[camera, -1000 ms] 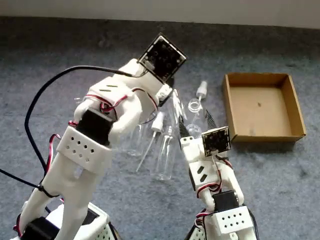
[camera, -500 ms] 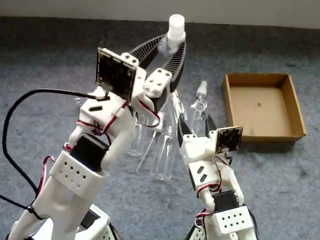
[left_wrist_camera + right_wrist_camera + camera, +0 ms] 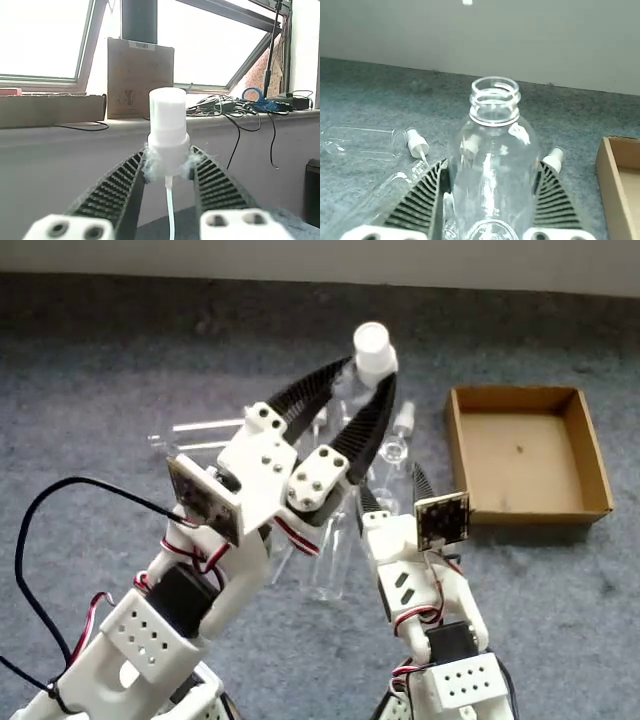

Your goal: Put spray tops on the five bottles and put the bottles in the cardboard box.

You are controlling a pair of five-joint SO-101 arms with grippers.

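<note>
Moved: left gripper (image 3: 368, 380) has swung the spray top (image 3: 372, 345) across, closer to the bottle (image 3: 393, 451); the right arm has barely shifted.
Left gripper: pinching the top at its collar, held high over the table.
Right gripper (image 3: 392, 490): closed around the bottle, near the cardboard box (image 3: 513, 392).
Axis: the top's length stands across the fingers, cap up, dip tube (image 3: 170, 210) hanging down. The bottle stands upright, mouth open (spare bottles (image 3: 360, 142) lie flat behind).
Risk: the thin tube could miss the narrow mouth and bend, or the top could twist in its pinch.
</note>
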